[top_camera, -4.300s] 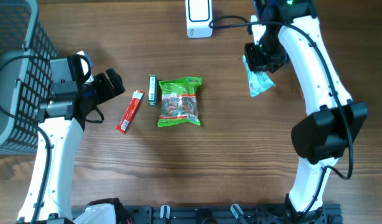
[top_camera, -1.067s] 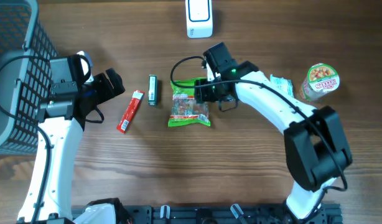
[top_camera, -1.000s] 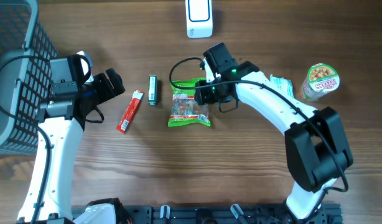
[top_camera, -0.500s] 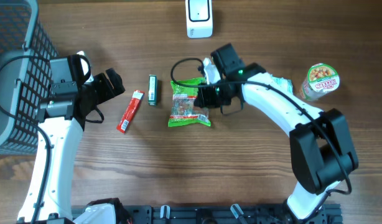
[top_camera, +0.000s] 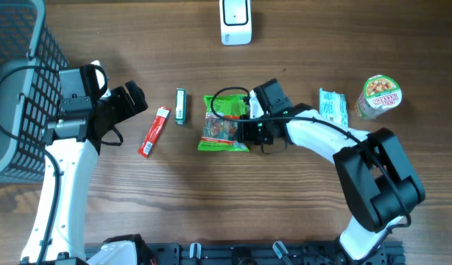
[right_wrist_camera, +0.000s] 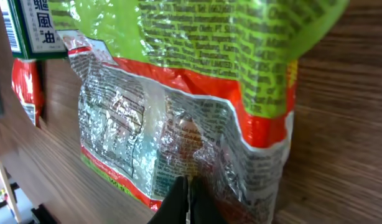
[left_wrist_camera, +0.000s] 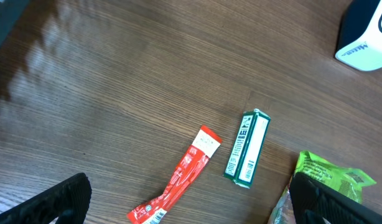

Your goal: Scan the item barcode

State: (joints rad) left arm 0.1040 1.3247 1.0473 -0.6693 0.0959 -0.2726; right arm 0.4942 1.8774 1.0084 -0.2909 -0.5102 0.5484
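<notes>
The item, a green and red snack bag (top_camera: 223, 125) with a clear window, lies at mid-table. My right gripper (top_camera: 245, 129) lies low at its right edge, shut, and the right wrist view shows the fingertips (right_wrist_camera: 186, 200) pinched on the crinkled film of the bag (right_wrist_camera: 197, 93). The white scanner (top_camera: 235, 20) stands at the back edge, well away from the bag. My left gripper (top_camera: 130, 103) hovers open over the left of the table, nothing between its fingers (left_wrist_camera: 60, 200). The bag's barcode does not show.
A red stick packet (top_camera: 154, 132) and a small green box (top_camera: 181, 106) lie left of the bag. A teal packet (top_camera: 333, 105) and a cup of noodles (top_camera: 378, 96) sit at the right. A grey wire basket (top_camera: 20, 73) stands at the far left.
The right arm moved from the bag's top edge down to its right side and its jaws closed on the film. Earlier it carried the teal packet, which now lies by the cup. Left arm still.
</notes>
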